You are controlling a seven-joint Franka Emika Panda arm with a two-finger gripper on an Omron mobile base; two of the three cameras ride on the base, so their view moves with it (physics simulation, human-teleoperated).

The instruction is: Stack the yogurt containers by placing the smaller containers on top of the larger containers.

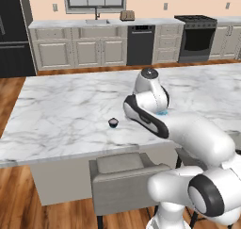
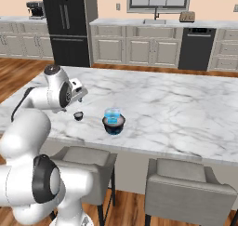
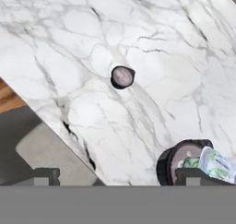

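fingers (image 3: 46,176) show as two small dark tips at the bottom of the hand view, one at 7 o'clock and one at 5 o'clock, set wide apart and released, with nothing between them. they hang above the near edge of the white marble tabletop (image 3: 175,43).

going left to right in the hand view: a grey chair seat (image 3: 41,149) sits below the tabletop edge at 8 o'clock. the tiny dark cup (image 3: 122,77) with a pale top stands alone on the tabletop, just above the middle. at 5 o'clock the wide dark tub (image 3: 168,163) stands on the tabletop with the translucent blue cup (image 3: 214,163) sitting on top of it, partly hidden by the right finger.

in the right base view the tiny dark cup (image 2: 78,116) is at 9 o'clock of the wide dark tub (image 2: 114,125), near it but apart, and the translucent blue cup (image 2: 112,114) stands upright on that tub. two grey chairs (image 2: 186,183) stand at the near side.
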